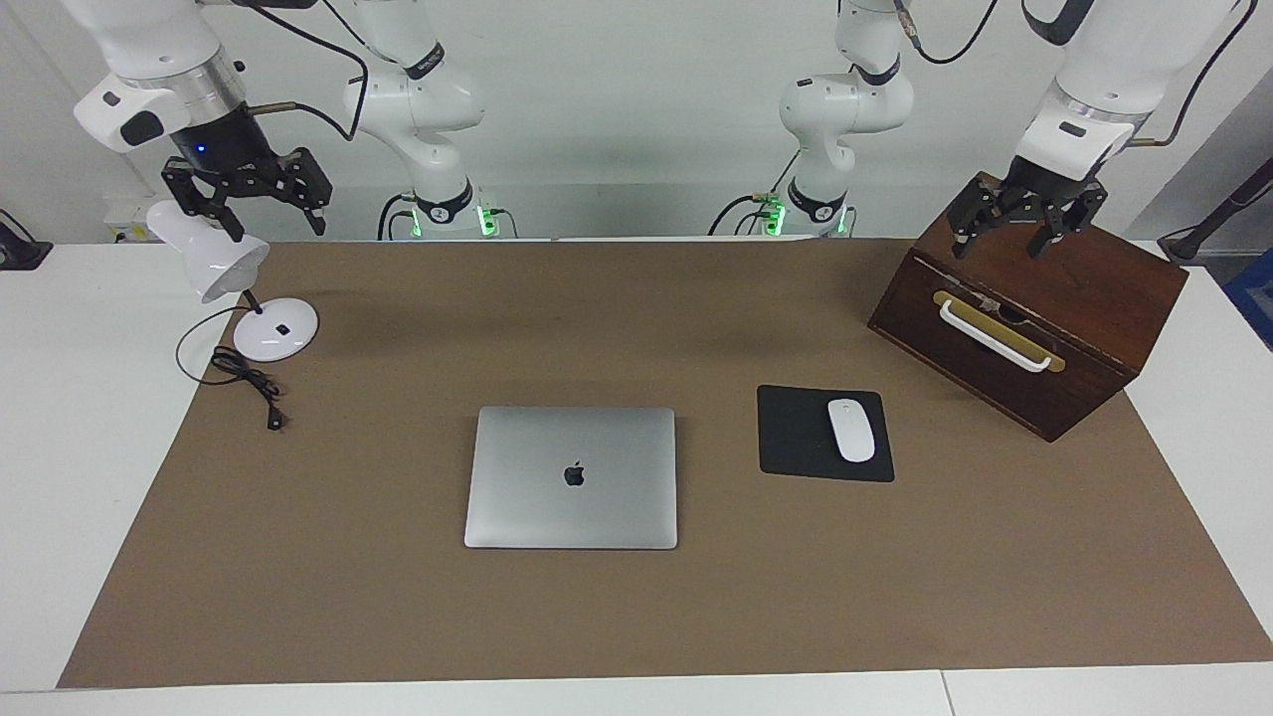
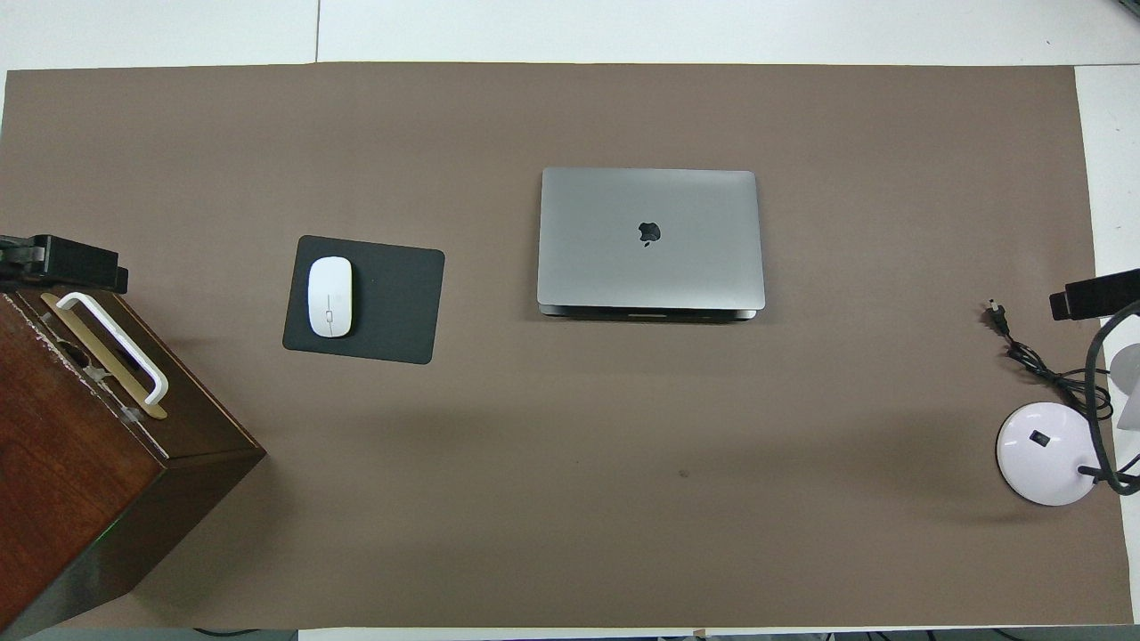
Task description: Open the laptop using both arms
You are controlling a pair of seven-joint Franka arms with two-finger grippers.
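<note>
Brown matting (image 1: pixel 636 617) covers most of the white table (image 1: pixel 60 477), and everything here is placed against the laptop (image 1: pixel 572 477), which lies shut and flat at the middle of the mat, lid up with the dark logo showing.

Wooden box (image 1: pixel 1054 328), dark, with a white handle (image 1: pixel 995 336) on a brass plate, stands toward the left arm's end of the table from the laptop and nearer to the robots than it. The left gripper (image 1: pixel 1024 237) hangs over the box's top, its fingers spread apart and holding nothing; that arm waits.

A white desk lamp (image 1: pixel 234 288) stands toward the right arm's end from the laptop, also nearer to the robots, its black cord (image 1: pixel 249 383) trailing loose on the mat. The right gripper (image 1: pixel 261 211) hangs above the lamp's head, fingers likewise apart and empty; this arm waits too.

A black mouse pad (image 1: pixel 801 433) lies just beside the laptop, between it and the box, with a white mouse (image 1: pixel 851 430) resting on it.
</note>
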